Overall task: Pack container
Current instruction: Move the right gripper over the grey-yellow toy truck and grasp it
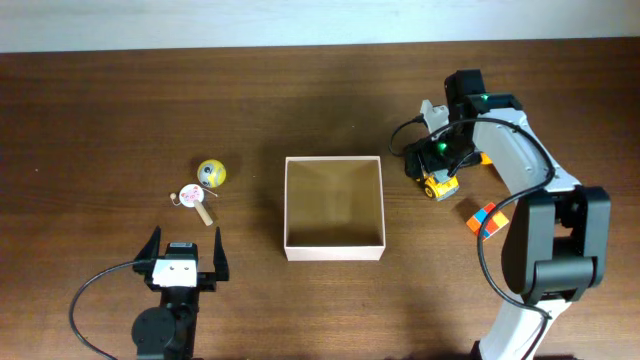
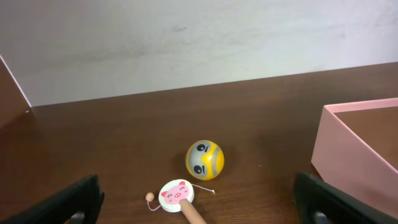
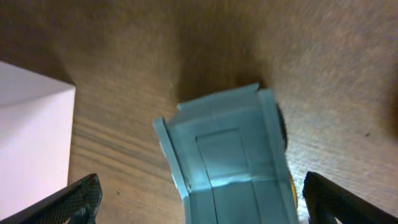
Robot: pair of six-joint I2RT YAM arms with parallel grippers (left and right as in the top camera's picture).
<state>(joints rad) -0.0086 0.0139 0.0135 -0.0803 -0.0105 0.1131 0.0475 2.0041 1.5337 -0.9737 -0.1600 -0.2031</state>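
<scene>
Our right tool hangs low over a yellow toy truck just right of the container. Its jaws are wide, the truck's grey bed lies between them, and we see no grip. Our left tool is spread wide too and holds nothing, near the container's front left. The container sits mid-table and is empty. Left of it lie a yellow ball and a pig-faced rattle. Right of it, past the truck, is a coloured cube. We judge packing barely begun: all the toys are left, the truck likely first.
</scene>
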